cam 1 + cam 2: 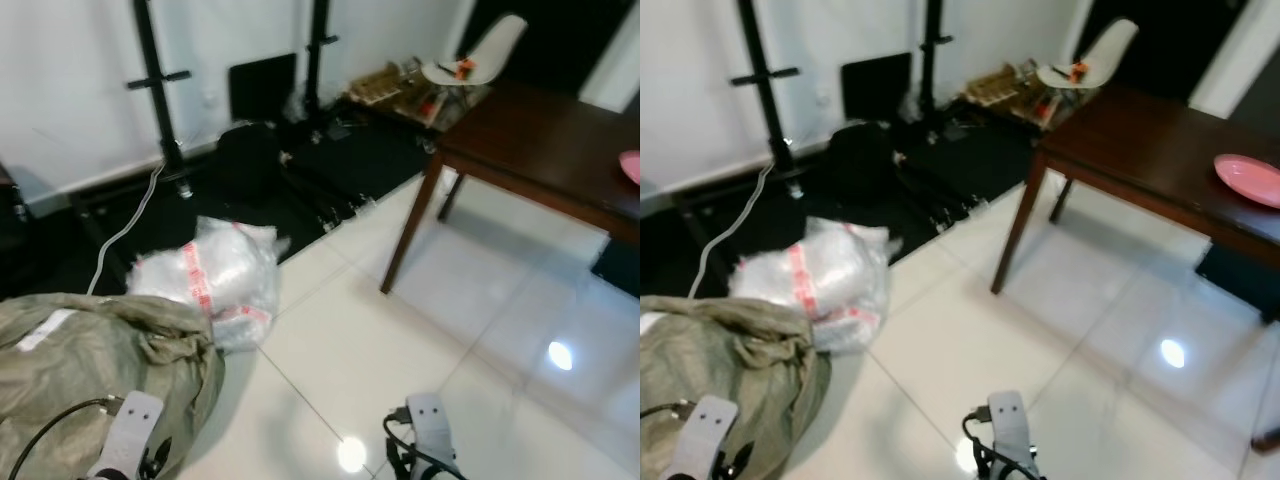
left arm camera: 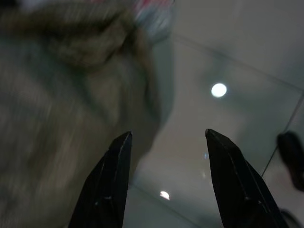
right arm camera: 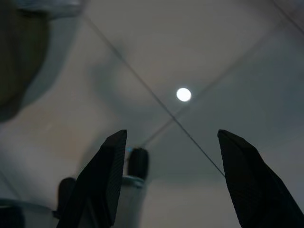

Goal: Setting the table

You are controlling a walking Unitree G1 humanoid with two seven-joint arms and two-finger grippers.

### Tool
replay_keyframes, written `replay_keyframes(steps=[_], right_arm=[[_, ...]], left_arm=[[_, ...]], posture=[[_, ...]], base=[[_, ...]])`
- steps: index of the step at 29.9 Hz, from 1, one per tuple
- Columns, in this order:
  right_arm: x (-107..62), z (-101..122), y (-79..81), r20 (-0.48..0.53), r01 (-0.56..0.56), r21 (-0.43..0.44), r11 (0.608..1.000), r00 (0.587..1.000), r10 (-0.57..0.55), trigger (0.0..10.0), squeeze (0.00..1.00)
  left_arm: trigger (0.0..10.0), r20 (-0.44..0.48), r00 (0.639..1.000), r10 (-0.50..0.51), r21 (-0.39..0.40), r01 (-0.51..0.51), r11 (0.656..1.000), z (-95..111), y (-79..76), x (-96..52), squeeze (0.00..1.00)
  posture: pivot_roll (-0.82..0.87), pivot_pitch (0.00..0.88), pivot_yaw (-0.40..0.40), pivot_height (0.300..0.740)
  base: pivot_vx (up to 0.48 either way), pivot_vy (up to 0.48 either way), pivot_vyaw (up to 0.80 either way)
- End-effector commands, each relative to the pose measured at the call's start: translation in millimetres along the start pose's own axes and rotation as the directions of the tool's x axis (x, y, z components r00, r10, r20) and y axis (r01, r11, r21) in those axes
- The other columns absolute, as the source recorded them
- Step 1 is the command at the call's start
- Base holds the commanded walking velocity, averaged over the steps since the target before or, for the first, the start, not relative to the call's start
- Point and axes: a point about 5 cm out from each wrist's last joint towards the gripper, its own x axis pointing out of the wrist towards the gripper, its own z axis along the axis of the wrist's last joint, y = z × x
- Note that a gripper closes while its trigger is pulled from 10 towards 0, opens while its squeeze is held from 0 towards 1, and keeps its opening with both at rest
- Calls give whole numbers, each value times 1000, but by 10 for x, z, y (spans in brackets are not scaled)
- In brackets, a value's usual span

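Observation:
A dark wooden table [image 1: 1160, 160] stands at the right, with a pink plate [image 1: 1252, 178] lying on its top near the far right. Both arms hang low at the bottom of the eye views. In the left wrist view my left gripper [image 2: 166, 137] is open over the floor beside an olive sack [image 2: 57, 95], with nothing between its fingers. My right gripper [image 3: 171, 137] is open above the white floor tiles and holds nothing.
An olive sack [image 1: 100, 350] and a clear plastic bag with red tape [image 1: 215, 275] lie on the floor at the left. Black stands, cables and dark bags [image 1: 250, 150] line the wall. A white chair [image 1: 1085, 65] stands behind the table. Glossy white tiles [image 1: 420, 330] spread ahead.

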Motion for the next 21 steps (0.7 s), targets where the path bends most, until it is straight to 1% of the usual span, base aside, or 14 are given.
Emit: replay_keyframes(steps=[1, 7, 12, 17, 21], right_arm=[[-9, -19, -36, -5, 13, 2, 1000, 1000, -13, 10000, 0], [-6, -1, -48, 5, 16, 5, 1000, 1000, -16, 10000, 0], [13, 70, -16, 37, 7, 14, 1000, 999, -8, 10000, 0], [32, 139, 1, 62, 1, 22, 1000, 998, -3, 10000, 0], [59, 263, 25, 110, -9, 20, 1000, 994, 7, 10000, 0]], left_arm=[[10000, -16, 1000, -14, -3, 14, 1000, -55, -36, -15, 0], [10000, -16, 1000, -16, -6, 16, 1000, -64, -45, -17, 0], [10000, -1, 1000, -3, -10, 2, 1000, -43, -35, -15, 0], [10000, 38, 999, 11, -21, -11, 1000, 48, -30, 7, 0], [10000, 121, 993, 6, -49, 0, 999, 255, -64, 42, 0]], posture=[[74, 42, 49, 740], [73, 44, 48, 740], [72, 44, 48, 740], [73, 44, 46, 740], [71, 44, 44, 740]], base=[[0, 0, -800], [0, 0, -800], [0, 0, -800], [0, 0, -800], [0, 0, -800]])
